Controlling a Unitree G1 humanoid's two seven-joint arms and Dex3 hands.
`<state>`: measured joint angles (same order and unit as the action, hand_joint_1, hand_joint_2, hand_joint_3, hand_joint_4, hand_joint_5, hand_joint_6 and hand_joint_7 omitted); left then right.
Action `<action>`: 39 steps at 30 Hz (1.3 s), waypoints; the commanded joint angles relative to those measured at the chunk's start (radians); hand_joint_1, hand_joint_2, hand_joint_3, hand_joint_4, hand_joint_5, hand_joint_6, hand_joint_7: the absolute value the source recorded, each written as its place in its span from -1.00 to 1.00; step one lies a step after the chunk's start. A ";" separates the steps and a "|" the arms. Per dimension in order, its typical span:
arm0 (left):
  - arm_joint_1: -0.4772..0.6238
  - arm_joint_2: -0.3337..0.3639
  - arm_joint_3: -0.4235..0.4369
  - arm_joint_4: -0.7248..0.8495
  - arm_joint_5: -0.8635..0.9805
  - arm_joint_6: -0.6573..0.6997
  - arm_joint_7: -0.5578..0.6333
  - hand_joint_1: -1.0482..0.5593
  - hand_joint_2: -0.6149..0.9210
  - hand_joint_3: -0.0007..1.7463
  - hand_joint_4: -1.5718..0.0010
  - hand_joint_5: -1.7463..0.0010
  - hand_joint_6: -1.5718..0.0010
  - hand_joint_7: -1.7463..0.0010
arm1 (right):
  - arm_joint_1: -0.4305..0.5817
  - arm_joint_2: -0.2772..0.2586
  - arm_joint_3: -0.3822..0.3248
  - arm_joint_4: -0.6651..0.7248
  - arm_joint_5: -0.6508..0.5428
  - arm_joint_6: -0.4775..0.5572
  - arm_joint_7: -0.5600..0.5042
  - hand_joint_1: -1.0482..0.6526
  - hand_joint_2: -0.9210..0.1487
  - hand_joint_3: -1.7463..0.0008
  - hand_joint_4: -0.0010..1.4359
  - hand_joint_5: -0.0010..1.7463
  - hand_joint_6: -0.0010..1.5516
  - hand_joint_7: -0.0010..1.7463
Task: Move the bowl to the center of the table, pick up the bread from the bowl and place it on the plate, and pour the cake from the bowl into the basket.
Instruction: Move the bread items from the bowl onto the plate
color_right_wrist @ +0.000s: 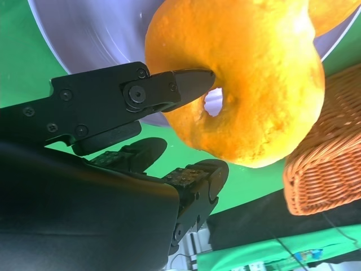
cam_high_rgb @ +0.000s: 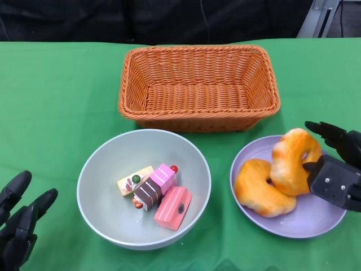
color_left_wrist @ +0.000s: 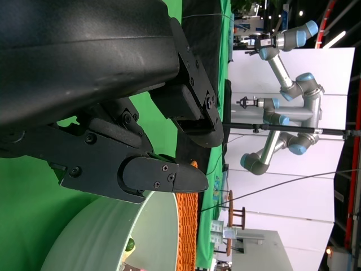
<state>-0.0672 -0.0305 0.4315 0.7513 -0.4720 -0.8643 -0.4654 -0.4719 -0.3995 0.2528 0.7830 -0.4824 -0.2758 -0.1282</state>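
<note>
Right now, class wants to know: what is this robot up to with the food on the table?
The right robot hand is open at a ring-shaped bread on the purple plate, one finger poked through its hole; a second bread also lies on that plate. The grey bowl sits near the table's middle with toy cake pieces inside, not yet poured into the wicker basket behind it. The left robot hand hovers empty beside the bowl.

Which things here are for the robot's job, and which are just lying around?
For the job: bowl, cakes, bread beside the right hand, another bread, plate, basket, left hand.

Just lying around: only the green cloth.
</note>
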 commanded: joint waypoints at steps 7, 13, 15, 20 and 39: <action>-0.004 0.020 0.008 0.014 0.010 -0.016 0.013 -0.36 1.00 -0.80 -0.28 1.00 -0.11 1.00 | 0.032 -0.018 -0.014 -0.067 0.004 -0.016 -0.002 -0.59 -1.00 0.87 -0.37 -0.99 -0.54 -0.98; -0.006 0.022 0.009 0.025 0.005 -0.023 0.001 -0.36 1.00 -0.80 -0.28 1.00 -0.11 1.00 | 0.040 -0.023 -0.008 -0.081 -0.006 -0.016 0.002 -0.60 -1.00 0.84 -0.36 -0.98 -0.53 -0.98; -0.007 0.022 0.010 0.026 0.001 -0.020 -0.002 -0.36 1.00 -0.80 -0.28 1.00 -0.11 1.00 | 0.045 -0.022 -0.009 -0.089 -0.006 -0.016 0.005 -0.60 -1.00 0.84 -0.35 -0.98 -0.52 -0.98; -0.006 0.022 0.009 0.026 0.001 -0.019 -0.002 -0.36 1.00 -0.80 -0.27 1.00 -0.11 1.00 | 0.051 -0.021 -0.012 -0.102 -0.008 -0.014 0.002 -0.60 -1.00 0.84 -0.34 -0.98 -0.51 -0.98; -0.018 0.028 0.012 0.040 0.001 -0.016 -0.004 -0.37 1.00 -0.81 -0.27 1.00 -0.11 1.00 | 0.133 -0.017 -0.070 -0.251 0.002 -0.084 -0.074 -0.63 -1.00 0.81 -0.32 -0.99 -0.50 -0.99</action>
<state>-0.0790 -0.0266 0.4380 0.7850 -0.4728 -0.8706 -0.4685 -0.3588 -0.4004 0.2033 0.5526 -0.4888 -0.3541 -0.1934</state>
